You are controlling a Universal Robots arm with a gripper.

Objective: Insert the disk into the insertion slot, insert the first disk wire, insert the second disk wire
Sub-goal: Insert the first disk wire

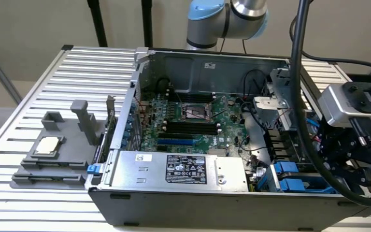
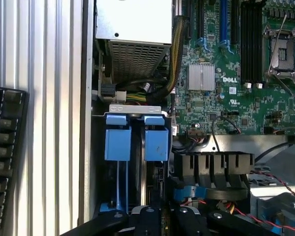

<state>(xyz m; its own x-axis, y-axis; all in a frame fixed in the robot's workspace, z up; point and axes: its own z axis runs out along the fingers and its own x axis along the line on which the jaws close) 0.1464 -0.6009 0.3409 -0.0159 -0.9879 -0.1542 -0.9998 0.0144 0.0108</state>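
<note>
While the disk (image 2: 143,167) showed me little more than a thin grey edge, it seemed to stand on edge in the slot (image 2: 135,108), between two blue tabs (image 2: 118,142) set side by side. Its label face was hidden, and I could not tell how deep it sat. The slot was in the front corner of the case (image 1: 237,210), toward the exterior view's right, just beside the power supply (image 1: 179,169).

The gripper (image 2: 155,217) hung close over the slot, its black body near the blue tabs. It was closed, but I could not make out whether it touched the disk. A silver camera (image 1: 343,104) rode on the wrist above it, with thick black cables looping up and away.

Beside the slot, further into the case, sat a black fan shroud (image 2: 211,167), and thin red and black wires (image 2: 280,184) trailed past it. A sleeved cable bundle (image 2: 176,59) ran from the power supply down toward the slot. The green motherboard (image 1: 192,121) lay flat on the floor of the case, with a small finned heatsink (image 2: 201,77) near the bundle.

The case lay open on its side on a ribbed metal table (image 1: 82,67). Right beside it, on the exterior view's left, a grey fixture (image 1: 56,166) rested on the table with a small square chip (image 1: 48,145) lying on it. The arm (image 1: 227,19) rose behind the case at the far edge.
</note>
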